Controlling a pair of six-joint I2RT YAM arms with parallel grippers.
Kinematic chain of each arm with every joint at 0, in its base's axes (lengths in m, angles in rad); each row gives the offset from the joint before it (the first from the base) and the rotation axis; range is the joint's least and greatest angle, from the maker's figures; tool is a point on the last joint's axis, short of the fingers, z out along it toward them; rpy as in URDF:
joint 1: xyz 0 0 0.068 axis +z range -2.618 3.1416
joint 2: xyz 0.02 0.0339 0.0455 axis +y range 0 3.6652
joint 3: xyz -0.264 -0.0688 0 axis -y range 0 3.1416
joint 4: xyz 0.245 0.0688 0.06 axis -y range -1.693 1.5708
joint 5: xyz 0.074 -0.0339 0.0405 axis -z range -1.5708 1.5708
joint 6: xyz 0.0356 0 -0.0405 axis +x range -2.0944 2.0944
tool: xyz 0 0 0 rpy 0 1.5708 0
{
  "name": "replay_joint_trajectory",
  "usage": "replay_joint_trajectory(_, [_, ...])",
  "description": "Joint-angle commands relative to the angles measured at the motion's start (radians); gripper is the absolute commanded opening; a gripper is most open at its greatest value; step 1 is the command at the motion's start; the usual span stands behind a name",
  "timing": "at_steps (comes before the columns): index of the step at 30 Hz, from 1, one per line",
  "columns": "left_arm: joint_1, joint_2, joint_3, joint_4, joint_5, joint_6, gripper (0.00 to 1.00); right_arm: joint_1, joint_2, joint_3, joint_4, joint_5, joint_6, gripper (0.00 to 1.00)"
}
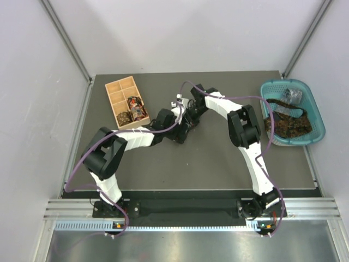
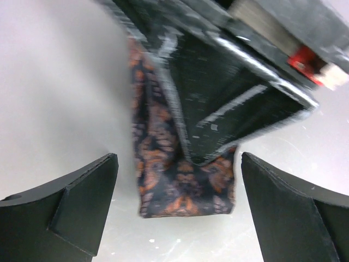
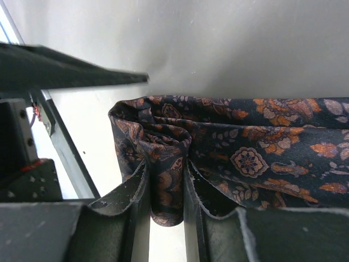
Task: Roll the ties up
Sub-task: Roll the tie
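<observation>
A dark tie with an orange-brown paisley pattern (image 3: pixel 256 153) lies on the table, one end partly coiled. My right gripper (image 3: pixel 166 177) is shut on this coiled end, with the fold pinched between its fingers. In the left wrist view the same tie (image 2: pixel 182 188) hangs below the right gripper's fingers. My left gripper (image 2: pixel 179 164) is open, one finger on each side of the tie end and not touching it. In the top view both grippers meet mid-table, left (image 1: pixel 181 132) and right (image 1: pixel 189 115); the tie is hidden under them.
A tan wooden compartment box (image 1: pixel 115 93) at the back left holds rolled ties (image 1: pixel 136 108) in its near compartments. A teal basket (image 1: pixel 319 117) at the right edge holds loose dark ties (image 1: pixel 286 123) and a grey coil (image 1: pixel 292 95).
</observation>
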Motion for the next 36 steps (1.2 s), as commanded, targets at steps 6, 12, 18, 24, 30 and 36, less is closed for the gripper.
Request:
replay_joint_trajectory(6, [-0.038, 0.034, 0.056, -0.025, 0.037, 0.073, 0.99, -0.002, 0.058, -0.059, 0.068, 0.134, -0.034, 0.09])
replay_joint_trajectory(12, [-0.04, 0.091, 0.117, -0.159, -0.1, 0.064, 0.94, -0.002, 0.042, -0.088, 0.088, 0.126, -0.031, 0.09])
replay_joint_trajectory(18, [-0.04, 0.125, 0.137, -0.259, -0.158, 0.024, 0.72, -0.002, 0.018, -0.12, 0.114, 0.122, -0.025, 0.13])
replay_joint_trajectory(24, [-0.04, 0.1, 0.097, -0.271, -0.143, 0.012, 0.49, -0.002, -0.019, -0.169, 0.168, 0.128, -0.005, 0.29])
replay_joint_trajectory(30, [-0.04, 0.136, 0.117, -0.312, -0.167, -0.001, 0.43, -0.002, -0.037, -0.195, 0.201, 0.157, 0.015, 0.37])
replay_joint_trajectory(36, [-0.037, 0.127, 0.116, -0.326, -0.233, -0.048, 0.66, -0.001, -0.057, -0.221, 0.232, 0.154, 0.032, 0.3])
